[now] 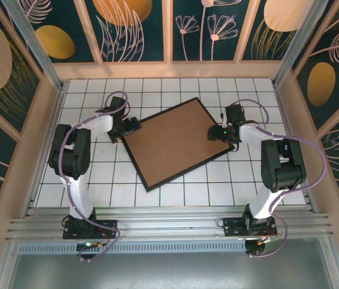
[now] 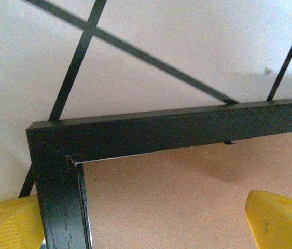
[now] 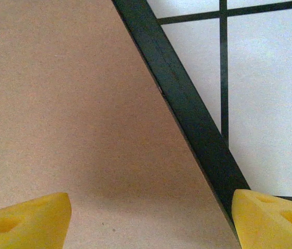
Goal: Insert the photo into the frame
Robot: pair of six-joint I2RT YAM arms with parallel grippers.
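Lying flat and skewed on the gridded white bench (image 1: 97, 174), the frame (image 1: 135, 164) is seen with its narrow black rim enclosing a plain brown backing board (image 1: 175, 143). The left gripper (image 1: 126, 130) is held over the frame's left corner, its yellow fingers (image 2: 11, 225) spread wide, one at the rim's outer side and the other above the board. The right gripper (image 1: 216, 133) is poised over the opposite edge, fingers likewise apart, straddling the rim. Nothing is clamped by either.
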